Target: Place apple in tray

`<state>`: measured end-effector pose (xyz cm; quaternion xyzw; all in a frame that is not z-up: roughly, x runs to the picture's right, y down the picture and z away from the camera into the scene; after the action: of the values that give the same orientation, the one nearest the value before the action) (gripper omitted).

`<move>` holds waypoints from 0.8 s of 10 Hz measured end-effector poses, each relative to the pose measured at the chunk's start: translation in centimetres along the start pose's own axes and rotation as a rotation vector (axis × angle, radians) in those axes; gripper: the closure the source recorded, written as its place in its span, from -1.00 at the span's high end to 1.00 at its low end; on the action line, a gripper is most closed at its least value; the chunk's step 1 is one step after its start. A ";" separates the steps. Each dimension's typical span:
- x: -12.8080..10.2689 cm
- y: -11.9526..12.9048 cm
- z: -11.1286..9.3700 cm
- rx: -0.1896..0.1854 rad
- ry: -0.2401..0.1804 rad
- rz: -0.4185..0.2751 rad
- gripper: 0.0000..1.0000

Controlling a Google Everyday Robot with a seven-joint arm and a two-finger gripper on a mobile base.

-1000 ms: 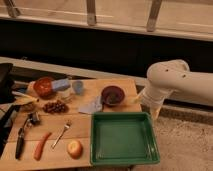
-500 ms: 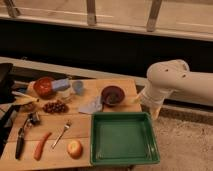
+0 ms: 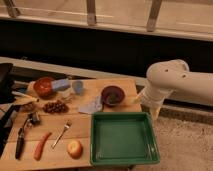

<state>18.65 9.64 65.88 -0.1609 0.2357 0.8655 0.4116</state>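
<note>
Pincer (image 3: 154, 112) beside tray (image 3: 125, 140) (right rim), apple (image 3: 75, 148) apart

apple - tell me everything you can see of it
The apple is small, round, yellow-orange with a reddish blush, and looks whole. It rests on the wooden table near the front edge, just left of the green tray, not in it, apart from the fork beside it. Only the table touches it. The gripper is out of view; the white arm stands far right.

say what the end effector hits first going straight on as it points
The end effector, beside the table's right edge, points downward; it would likely meet the tray's far right corner first, though depth is unclear.
</note>
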 end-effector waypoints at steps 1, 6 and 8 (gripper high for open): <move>1.2 1.1 -1.0 0.000 -0.020 -0.079 0.47; 10.4 10.1 -0.5 0.012 -0.011 -0.386 0.47; 15.8 12.6 -0.2 0.013 0.002 -0.519 0.47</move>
<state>-0.89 12.72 61.72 -0.2143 0.1924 0.7291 0.6208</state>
